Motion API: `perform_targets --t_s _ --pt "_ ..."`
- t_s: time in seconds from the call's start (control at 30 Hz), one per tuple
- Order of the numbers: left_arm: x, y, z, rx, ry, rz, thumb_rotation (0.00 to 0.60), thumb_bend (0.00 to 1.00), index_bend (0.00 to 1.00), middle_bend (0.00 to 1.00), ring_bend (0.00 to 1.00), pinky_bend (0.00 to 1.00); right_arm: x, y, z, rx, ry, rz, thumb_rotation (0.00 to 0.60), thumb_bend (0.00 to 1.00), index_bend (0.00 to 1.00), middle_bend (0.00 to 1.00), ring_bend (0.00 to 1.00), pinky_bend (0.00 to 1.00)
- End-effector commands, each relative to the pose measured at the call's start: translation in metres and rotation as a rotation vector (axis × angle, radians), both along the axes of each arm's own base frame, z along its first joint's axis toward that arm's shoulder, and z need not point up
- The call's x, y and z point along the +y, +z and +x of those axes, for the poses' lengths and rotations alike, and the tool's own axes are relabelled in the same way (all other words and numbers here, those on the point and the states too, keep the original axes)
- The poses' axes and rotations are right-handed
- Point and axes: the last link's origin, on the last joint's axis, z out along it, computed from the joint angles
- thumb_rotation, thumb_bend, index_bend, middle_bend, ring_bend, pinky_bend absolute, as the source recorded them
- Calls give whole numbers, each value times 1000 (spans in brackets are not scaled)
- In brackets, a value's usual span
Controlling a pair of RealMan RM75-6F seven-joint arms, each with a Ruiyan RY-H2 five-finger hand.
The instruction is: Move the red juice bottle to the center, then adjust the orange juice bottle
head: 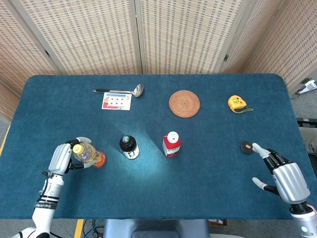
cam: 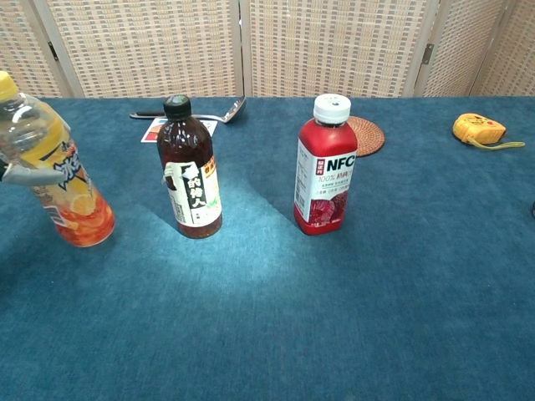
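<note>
The red juice bottle [head: 172,144] [cam: 325,166] with a white cap stands upright near the table's middle. At the left front, the orange juice bottle [head: 87,155] [cam: 58,171] with a yellow cap is tilted, its base on the cloth. My left hand [head: 63,158] grips its upper part; in the chest view only a bit of that hand [cam: 25,174] shows at the left edge. My right hand [head: 284,178] rests open at the front right, holding nothing.
A dark bottle [head: 129,147] [cam: 190,170] stands between the two juices. Farther back lie a ladle [head: 119,91], a card [head: 116,101], a woven coaster [head: 184,103] and a yellow tape measure [head: 237,103]. A small dark disc [head: 246,147] lies by my right hand.
</note>
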Motion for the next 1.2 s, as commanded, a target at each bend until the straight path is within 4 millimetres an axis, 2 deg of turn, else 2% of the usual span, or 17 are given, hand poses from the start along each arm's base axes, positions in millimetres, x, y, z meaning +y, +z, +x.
perform_targets --t_s 0.03,0.47,0.53,0.7,0.87,0.93,1.2 --pt "5 0 0 20 -1 4 600 92 678 586 436 347 0 0 0 1 0 0 600 0 119 269 237 547" --pt "11 -7 -7 101 21 -17 600 92 650 585 436 347 -1 -1 -1 2 -8 2 600 0 119 269 237 547" --pt "11 -7 -8 104 23 -12 600 92 607 550 425 347 -1 -1 -1 2 -8 3 600 0 119 269 237 547" --pt "10 -7 -8 108 27 -20 600 92 431 309 325 347 -2 -1 -1 0 -8 2 600 0 119 269 237 547" --pt "9 -5 -7 109 38 -36 600 90 70 132 277 348 -1 -2 -1 2 -6 5 600 0 119 270 237 547" --pt "9 -3 -8 115 35 -26 600 78 10 108 272 348 -1 -2 0 3 -5 6 600 0 119 270 237 547" --pt "4 5 -13 150 42 -8 600 46 0 65 253 348 -1 -4 -1 14 -10 5 600 0 119 275 237 546"
